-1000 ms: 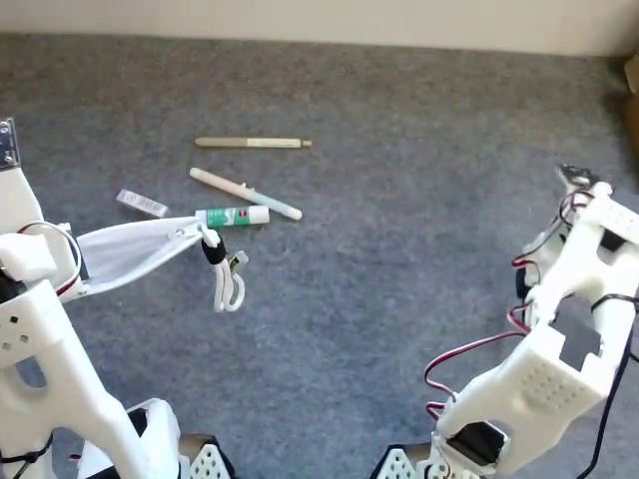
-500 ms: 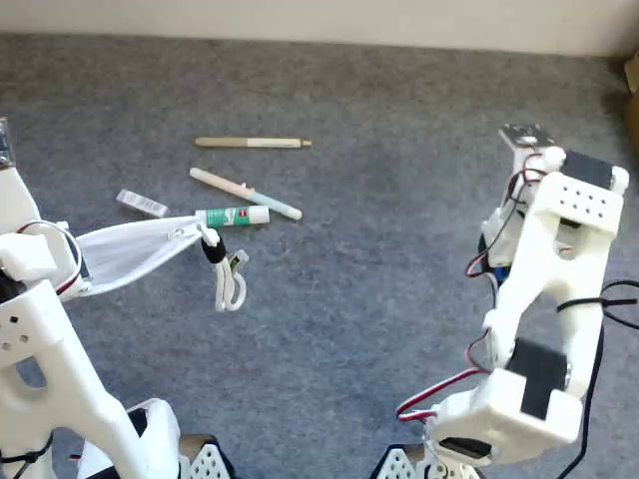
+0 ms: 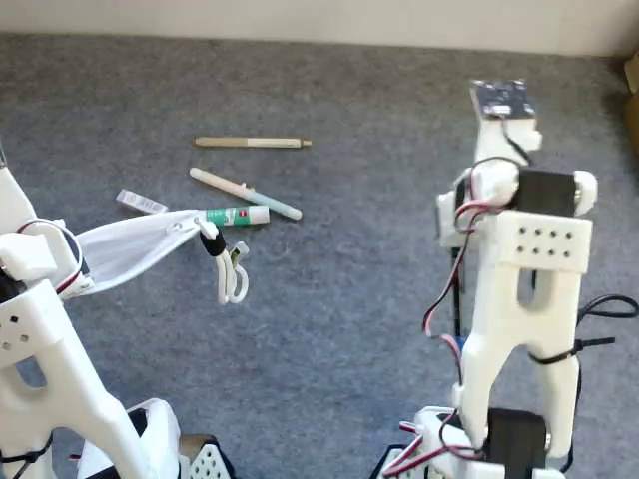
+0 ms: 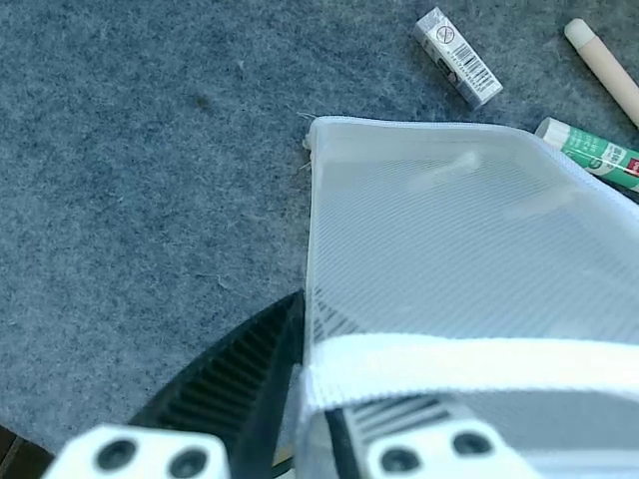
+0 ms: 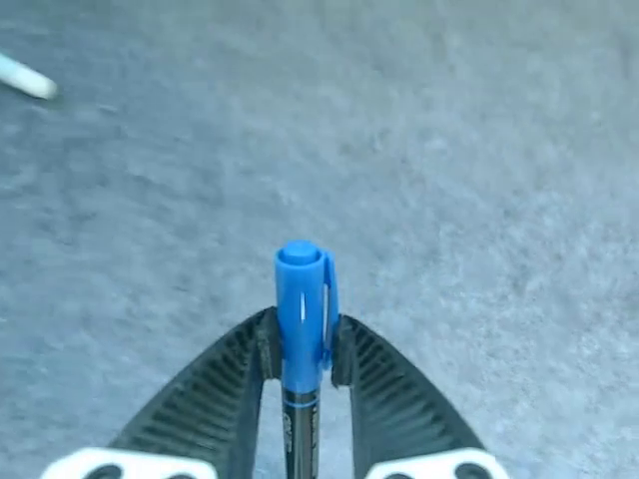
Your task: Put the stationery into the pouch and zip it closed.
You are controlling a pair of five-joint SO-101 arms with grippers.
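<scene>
The grey, carpet-like tabletop (image 3: 379, 249) meets a pale wall (image 3: 300, 18) at its far edge. Near the left edge, the left claw (image 4: 312, 339) is clamped on one end of the white mesh pouch (image 3: 130, 249). A glue stick (image 3: 232, 216), a pale pen (image 3: 245, 193) and a wrapped block (image 3: 141, 203) lie just beside the other end, with a beige pen (image 3: 252, 143) farther back. The right claw (image 5: 302, 324) is closed on a blue pen (image 5: 300, 274).
</scene>
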